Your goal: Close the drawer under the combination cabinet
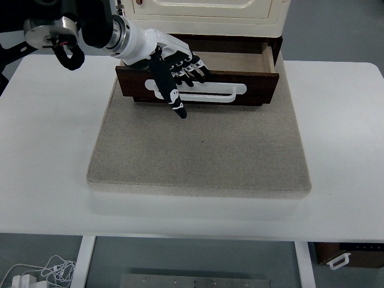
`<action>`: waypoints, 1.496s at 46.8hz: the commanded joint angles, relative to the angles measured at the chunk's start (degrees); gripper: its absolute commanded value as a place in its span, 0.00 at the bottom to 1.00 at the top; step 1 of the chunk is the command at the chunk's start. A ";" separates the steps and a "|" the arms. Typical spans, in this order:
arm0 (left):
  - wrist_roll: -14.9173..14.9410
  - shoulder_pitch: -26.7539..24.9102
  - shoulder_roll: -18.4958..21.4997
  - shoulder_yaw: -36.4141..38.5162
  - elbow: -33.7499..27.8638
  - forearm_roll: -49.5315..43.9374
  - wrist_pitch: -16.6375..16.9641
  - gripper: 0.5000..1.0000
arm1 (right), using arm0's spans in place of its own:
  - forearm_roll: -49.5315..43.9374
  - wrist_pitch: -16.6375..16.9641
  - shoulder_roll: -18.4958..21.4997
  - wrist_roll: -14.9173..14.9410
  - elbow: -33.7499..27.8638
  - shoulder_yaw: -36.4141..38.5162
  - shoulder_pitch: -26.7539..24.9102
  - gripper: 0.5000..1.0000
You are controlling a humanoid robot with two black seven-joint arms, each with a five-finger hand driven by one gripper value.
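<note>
So nearest the camera is the plain white table (48,180), and on it a big square beige-grey felt mat (198,150) with nothing lying on its middle. At the mat's far edge sits the dark brown wooden drawer with the long white bar handle (240,90), pulled well out from under the cream-coloured combination cabinet (204,15), so you can see right down into its pale inside. The left hand (174,66), white palm with black fingers, is hovering over the left part of the drawer front: fingers loosely spread and gripping nothing, the longest one pointing down across the handle toward the mat. Looks to me like it's at the lining-up stage, palm not yet against the front panel, and the drawer isn't in yet. Next move probably needs a straight, even shove toward the cabinet; since the hand is off-centre to the left, the drawer could skew and bind. No right hand in the shot.
</note>
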 commanded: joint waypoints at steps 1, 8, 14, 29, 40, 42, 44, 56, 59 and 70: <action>0.00 0.17 -0.66 0.01 0.37 0.08 -0.09 1.00 | 0.00 0.00 0.00 -0.01 0.00 -0.01 0.06 0.90; 0.00 0.26 -1.10 0.01 0.81 0.17 -0.18 1.00 | 0.00 0.00 0.00 -0.01 0.00 -0.01 -0.02 0.90; 0.00 0.35 -1.37 0.45 1.16 0.35 -0.18 1.00 | 0.00 0.00 0.00 -0.01 0.00 -0.01 0.06 0.90; 0.00 0.70 -1.98 1.68 1.69 0.52 -0.18 1.00 | 0.00 0.00 0.00 -0.01 0.00 0.08 -0.02 0.90; 0.00 0.88 -1.98 2.29 2.22 2.37 -0.26 1.00 | 0.00 0.00 0.00 -0.01 0.00 -0.01 -0.02 0.90; 0.00 0.79 -1.98 2.47 2.40 2.37 -0.35 1.00 | 0.00 0.00 0.00 -0.01 0.00 -0.01 -0.02 0.90; 0.00 0.79 -2.07 2.47 2.66 2.37 -0.35 1.00 | 0.00 0.00 0.00 -0.01 0.00 -0.01 -0.02 0.90; 0.00 0.96 -4.53 4.05 2.66 2.46 -0.35 1.00 | 0.00 0.00 0.00 -0.01 0.00 -0.01 0.06 0.90; 0.00 1.05 -4.53 4.05 2.66 2.63 -0.35 1.00 | 0.00 0.00 0.00 -0.01 0.00 -0.01 0.06 0.90; 0.00 1.14 -4.53 4.05 3.36 3.77 -0.35 1.00 | 0.00 0.00 0.00 -0.01 0.00 -0.01 -0.02 0.90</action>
